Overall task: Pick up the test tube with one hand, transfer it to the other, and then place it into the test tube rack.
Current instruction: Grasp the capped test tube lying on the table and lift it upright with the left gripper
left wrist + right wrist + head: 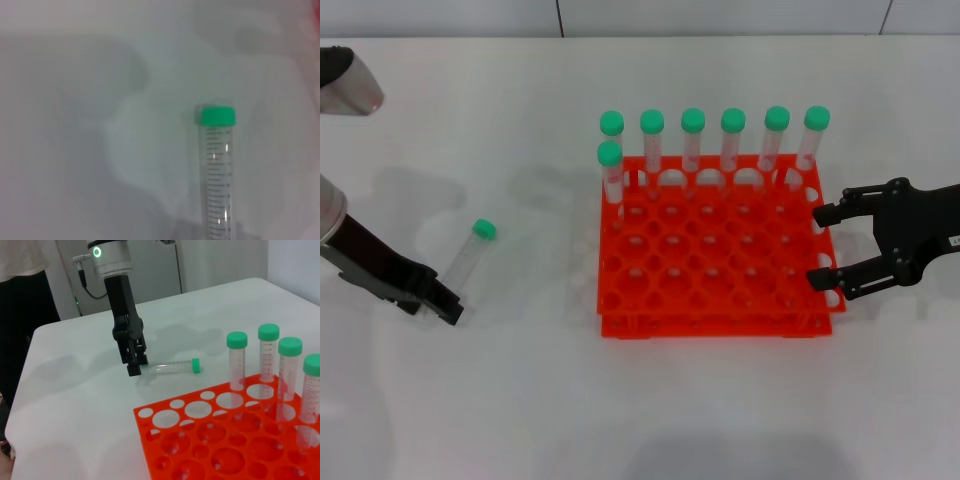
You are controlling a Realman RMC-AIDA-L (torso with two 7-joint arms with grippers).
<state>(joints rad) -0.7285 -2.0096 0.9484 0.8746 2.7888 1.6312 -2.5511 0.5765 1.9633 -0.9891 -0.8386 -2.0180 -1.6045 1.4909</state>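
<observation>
The slim clear plastic test tube with a round green cap (470, 254) is seen lying on its side on the white counter (520, 400), well to the left of the bright orange-red square plastic rack (718, 255). Its capped end is turned away from the unlabelled black left gripper (448, 305), whose tip is set down at the tube's bottom end. In the right wrist view the tube (172, 367) is met at that end by the left gripper (135, 365), but whether its jaws are clenched on the tube cannot be told. The labelled black right gripper (823, 247) is held at the rack's right edge, its jaws spread apart and grasping nothing. Seven other green-capped tubes (692, 140) are stood upright along the rack's far side.
</observation>
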